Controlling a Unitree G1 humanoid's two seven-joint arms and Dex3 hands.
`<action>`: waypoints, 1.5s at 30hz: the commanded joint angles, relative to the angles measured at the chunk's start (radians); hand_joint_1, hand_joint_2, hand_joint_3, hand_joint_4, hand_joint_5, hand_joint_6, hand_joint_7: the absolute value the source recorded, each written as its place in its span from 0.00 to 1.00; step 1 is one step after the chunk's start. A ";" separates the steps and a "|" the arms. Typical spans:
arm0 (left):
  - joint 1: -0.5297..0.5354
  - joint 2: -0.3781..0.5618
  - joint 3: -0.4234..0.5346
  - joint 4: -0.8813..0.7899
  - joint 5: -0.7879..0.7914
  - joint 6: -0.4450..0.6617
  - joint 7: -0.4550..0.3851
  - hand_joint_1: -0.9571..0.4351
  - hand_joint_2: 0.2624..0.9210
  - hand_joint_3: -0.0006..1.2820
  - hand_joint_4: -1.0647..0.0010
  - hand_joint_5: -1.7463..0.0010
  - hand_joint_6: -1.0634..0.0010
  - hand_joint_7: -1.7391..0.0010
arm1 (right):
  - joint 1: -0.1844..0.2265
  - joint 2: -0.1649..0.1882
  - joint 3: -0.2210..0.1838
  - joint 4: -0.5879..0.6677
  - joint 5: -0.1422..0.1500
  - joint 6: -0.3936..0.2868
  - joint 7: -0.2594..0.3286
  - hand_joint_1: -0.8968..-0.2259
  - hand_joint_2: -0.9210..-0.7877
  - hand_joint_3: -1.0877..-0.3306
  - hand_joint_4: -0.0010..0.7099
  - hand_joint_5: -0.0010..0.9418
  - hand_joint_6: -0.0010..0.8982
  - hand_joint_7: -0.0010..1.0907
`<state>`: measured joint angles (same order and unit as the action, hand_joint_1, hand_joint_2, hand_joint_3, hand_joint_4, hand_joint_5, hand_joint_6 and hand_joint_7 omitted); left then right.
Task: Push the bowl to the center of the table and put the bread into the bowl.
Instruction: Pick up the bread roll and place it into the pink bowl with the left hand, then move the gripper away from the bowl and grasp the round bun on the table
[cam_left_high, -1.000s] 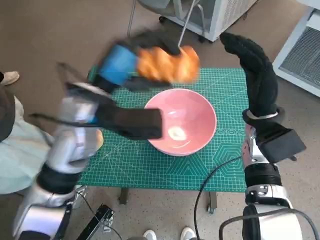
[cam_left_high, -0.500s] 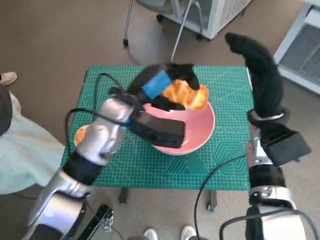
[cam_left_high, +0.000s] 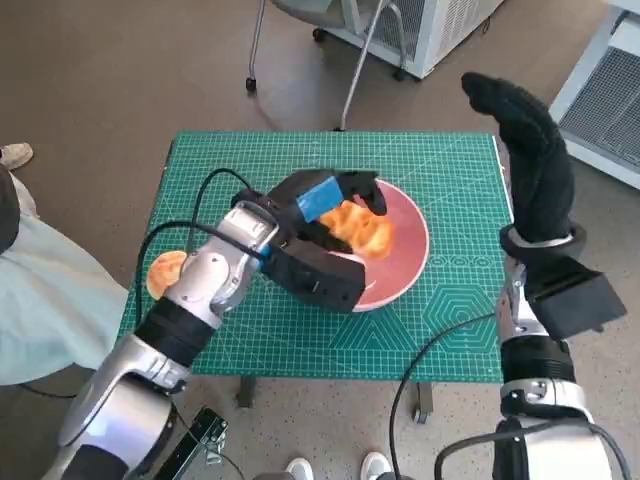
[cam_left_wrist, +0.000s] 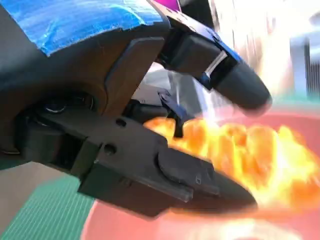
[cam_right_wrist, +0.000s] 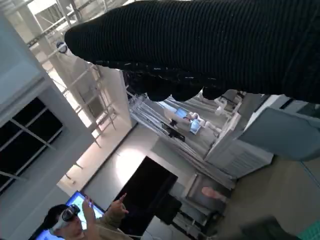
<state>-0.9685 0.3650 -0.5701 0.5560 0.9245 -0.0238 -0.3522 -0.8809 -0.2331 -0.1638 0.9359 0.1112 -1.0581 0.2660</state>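
A pink bowl (cam_left_high: 405, 245) stands near the middle of the green mat (cam_left_high: 300, 330). My left hand (cam_left_high: 325, 205) reaches over its near-left rim and grips an orange-brown bread (cam_left_high: 362, 228), which hangs low inside the bowl. In the left wrist view the bread (cam_left_wrist: 250, 155) glows between the black fingers (cam_left_wrist: 235, 85) above the pink bowl (cam_left_wrist: 125, 227). My right hand (cam_left_high: 525, 150) is raised upright beside the table's right edge, holding nothing; its glove (cam_right_wrist: 210, 45) spans the right wrist view.
A second round bread (cam_left_high: 165, 272) lies at the mat's left edge. A person's pale trouser leg (cam_left_high: 40, 300) is at the left, and a chair leg (cam_left_high: 365, 55) and white cabinets stand behind the table. A person with a headset (cam_right_wrist: 70, 217) shows in the right wrist view.
My left hand has carried the bread from above the table's back down into the bowl. The right hand has stayed raised; the camera shifted slightly.
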 joint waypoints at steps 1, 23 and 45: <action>0.001 0.022 0.030 -0.099 -0.080 0.073 -0.250 0.62 0.83 0.03 0.97 0.97 0.98 0.96 | 0.029 -0.007 0.002 0.000 -0.027 0.012 -0.025 0.41 0.00 0.46 0.42 0.02 0.00 0.65; 0.186 0.329 0.348 -0.596 -0.424 -0.082 -0.428 0.56 0.71 0.00 1.00 1.00 1.00 1.00 | 0.015 0.016 0.019 0.012 -0.010 0.026 -0.007 0.42 0.00 0.45 0.41 0.01 0.00 0.65; 0.499 0.673 0.607 -0.976 -0.369 0.210 -0.601 0.64 0.69 0.00 1.00 1.00 0.97 0.99 | -0.003 0.041 0.010 0.028 0.052 0.043 0.071 0.43 0.00 0.45 0.40 0.00 0.00 0.64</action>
<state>-0.5135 1.0187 0.0426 -0.3901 0.5325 0.1639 -0.9387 -0.8870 -0.1994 -0.1515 0.9456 0.1542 -1.0317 0.3253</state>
